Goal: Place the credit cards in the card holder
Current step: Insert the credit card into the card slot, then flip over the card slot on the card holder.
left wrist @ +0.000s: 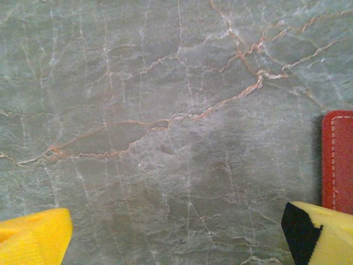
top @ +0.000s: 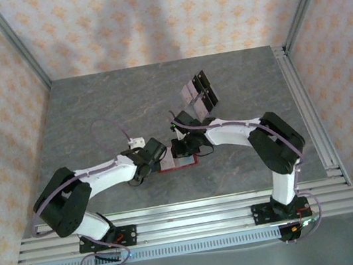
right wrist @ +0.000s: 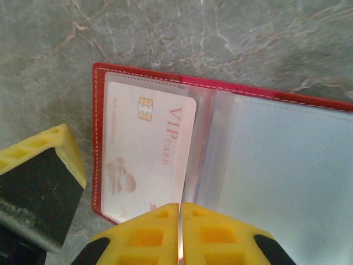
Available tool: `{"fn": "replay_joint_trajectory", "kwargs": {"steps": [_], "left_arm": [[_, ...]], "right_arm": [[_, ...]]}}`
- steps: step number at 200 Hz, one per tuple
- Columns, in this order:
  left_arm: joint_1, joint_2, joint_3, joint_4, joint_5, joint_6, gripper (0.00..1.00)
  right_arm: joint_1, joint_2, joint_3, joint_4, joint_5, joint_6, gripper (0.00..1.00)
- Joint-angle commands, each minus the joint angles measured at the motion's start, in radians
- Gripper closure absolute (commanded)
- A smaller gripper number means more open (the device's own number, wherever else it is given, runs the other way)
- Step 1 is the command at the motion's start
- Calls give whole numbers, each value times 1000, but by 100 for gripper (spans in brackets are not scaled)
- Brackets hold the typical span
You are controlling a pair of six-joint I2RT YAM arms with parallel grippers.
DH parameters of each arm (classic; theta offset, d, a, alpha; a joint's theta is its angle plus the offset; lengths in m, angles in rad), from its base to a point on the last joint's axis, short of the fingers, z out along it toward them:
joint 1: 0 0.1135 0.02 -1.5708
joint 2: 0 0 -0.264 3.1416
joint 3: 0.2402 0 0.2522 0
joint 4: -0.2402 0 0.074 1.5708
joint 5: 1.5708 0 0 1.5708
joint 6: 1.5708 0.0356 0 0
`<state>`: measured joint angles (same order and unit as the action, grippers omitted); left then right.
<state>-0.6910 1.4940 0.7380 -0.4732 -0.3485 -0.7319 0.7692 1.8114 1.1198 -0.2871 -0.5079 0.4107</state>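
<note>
My right gripper [right wrist: 180,234] is pinched shut at the near edge of the card [right wrist: 149,154], which lies lengthwise straight ahead in the left pocket of the open wallet [right wrist: 138,74]; my left gripper [left wrist: 176,234] gapes empty, the wallet just off its right side.

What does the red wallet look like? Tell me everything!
The red folding card holder lies open and flat on the grey marbled table. Its red border has pale stitching; inside are frosted clear plastic sleeves. On one half sits a pale pink card with a gold chip, printed VIP card, seemingly sleeved. The right gripper, yellow fingers shut, meets its near edge by the middle fold; whether it pinches a sleeve is unclear.
</note>
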Motion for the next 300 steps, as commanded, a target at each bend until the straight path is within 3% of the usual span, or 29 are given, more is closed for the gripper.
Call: {"fn": "replay_joint_trajectory", "kwargs": {"steps": [1,93,109,128,160,204,300], "left_arm": [[8,-34,21,-53,-38,14,0],[7,17,110,-28,19,31,0],[7,16,109,-33,16,29,0],[7,9,103,-36,13,27,0],[7,-1,83,-29,26,9,0],[8,2,60,-30,37,-31,0],[21,-18,16,-21,41,-47,0]], "right_arm": [[-20,-50,-32,14,22,4,90],[-62,-53,-140,92,20,20,90],[-64,-98,-134,72,24,14,86],[-64,-141,-113,29,44,-11,75],[-64,-129,-39,-90,105,-103,62],[-61,-58,50,-188,166,-196,58],[-44,81,146,-207,178,-221,56]]}}
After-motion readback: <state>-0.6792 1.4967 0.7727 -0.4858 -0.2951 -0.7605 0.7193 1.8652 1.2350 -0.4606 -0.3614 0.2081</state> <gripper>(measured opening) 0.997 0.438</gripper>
